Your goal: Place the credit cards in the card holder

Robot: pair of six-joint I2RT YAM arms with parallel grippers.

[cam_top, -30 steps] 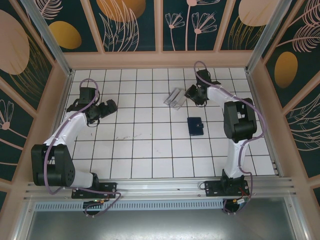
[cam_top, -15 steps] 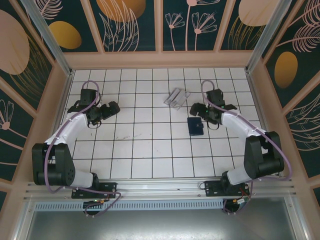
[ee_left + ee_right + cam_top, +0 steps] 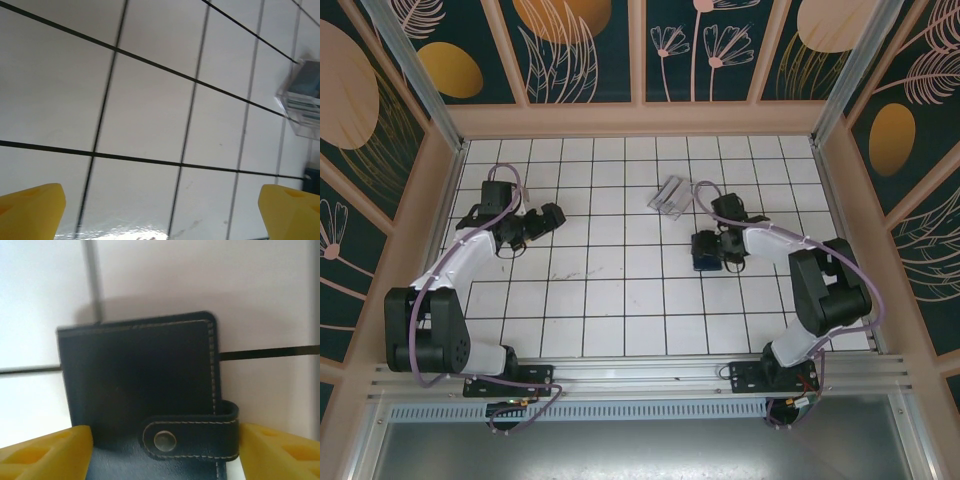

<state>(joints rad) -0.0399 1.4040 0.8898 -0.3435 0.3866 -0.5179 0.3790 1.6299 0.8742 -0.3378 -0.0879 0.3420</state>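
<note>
The clear card holder (image 3: 670, 197) stands at the table's back middle. At the right edge of the left wrist view the card holder (image 3: 302, 107) has something bluish-grey inside, perhaps one of the credit cards. A dark blue snap wallet (image 3: 706, 263) lies flat and closed. My right gripper (image 3: 706, 246) is low over it. In the right wrist view the wallet (image 3: 140, 370) lies between the yellow fingers (image 3: 45, 452) of the right gripper (image 3: 165, 450), which stand open close beside its side edges. My left gripper (image 3: 550, 216) hovers wide open over bare tiles, and the left gripper (image 3: 161, 210) has nothing between its fingers.
The white tiled table (image 3: 620, 300) is walled by pink rails and patterned panels on three sides. Both arm bases sit at the near edge. The right arm's elbow (image 3: 825, 285) reaches toward the right wall.
The right arm swung from beside the card holder toward the near side and came down astride the wallet. The left arm shifted only slightly.
</note>
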